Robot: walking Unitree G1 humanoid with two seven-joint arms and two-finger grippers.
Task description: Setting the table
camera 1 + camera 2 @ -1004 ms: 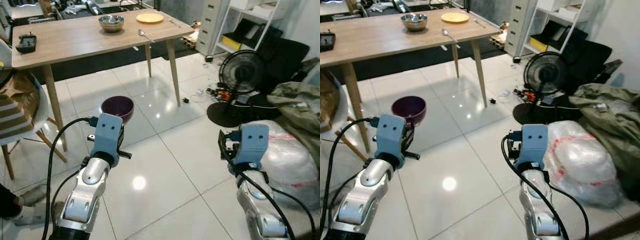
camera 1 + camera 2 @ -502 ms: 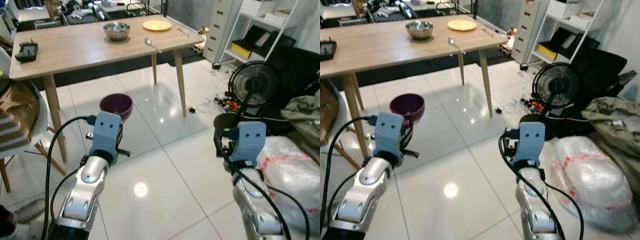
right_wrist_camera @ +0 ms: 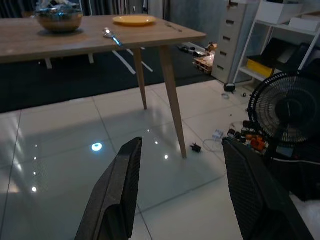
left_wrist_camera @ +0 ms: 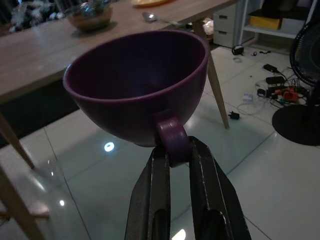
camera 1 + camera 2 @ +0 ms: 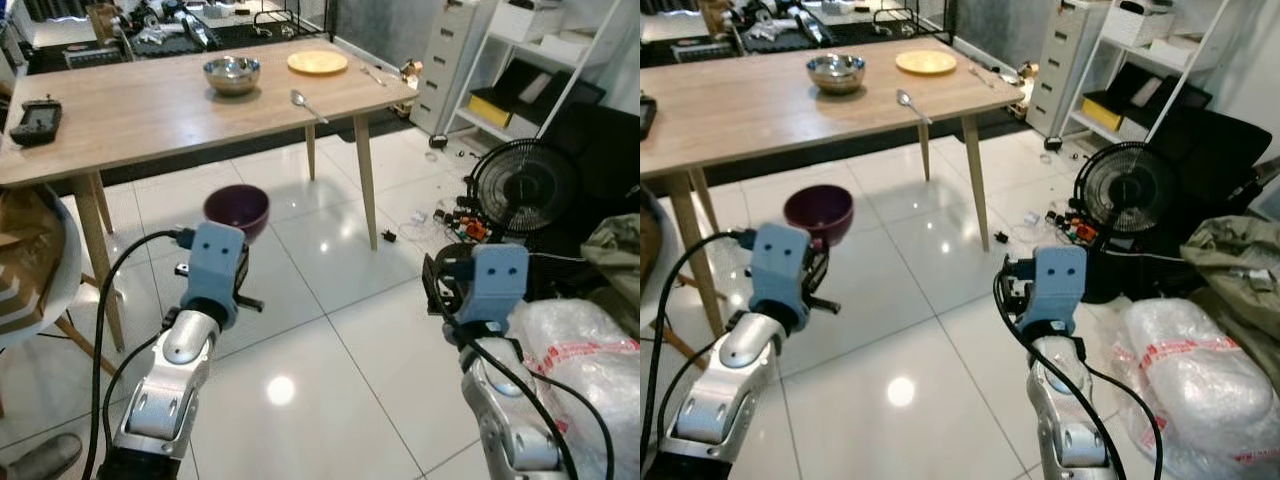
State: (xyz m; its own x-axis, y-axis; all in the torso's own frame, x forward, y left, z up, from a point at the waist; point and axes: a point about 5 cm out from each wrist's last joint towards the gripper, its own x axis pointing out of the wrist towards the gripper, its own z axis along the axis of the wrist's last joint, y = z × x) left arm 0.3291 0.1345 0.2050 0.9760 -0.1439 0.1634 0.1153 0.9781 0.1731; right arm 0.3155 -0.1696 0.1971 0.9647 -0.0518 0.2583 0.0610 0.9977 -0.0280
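My left gripper (image 4: 172, 152) is shut on the handle of a dark purple bowl (image 5: 236, 209), held upright in the air in front of the wooden table (image 5: 130, 100). A steel bowl (image 5: 232, 74), a yellow plate (image 5: 317, 62) and a spoon (image 5: 304, 101) lie at the table's far right end. The right gripper (image 3: 182, 192) is open and empty, raised over the white tiled floor to the right of the table.
A black device (image 5: 26, 118) lies on the table's left end. A white chair (image 5: 40, 270) stands at the left. A black floor fan (image 5: 525, 187), white drawers and shelving (image 5: 520, 45) are at the right, and a plastic-wrapped bundle (image 5: 590, 350) sits near my right arm.
The whole scene has shifted as the camera moved closer to the table. Both arms keep their pose, and the purple bowl stays in the left gripper.
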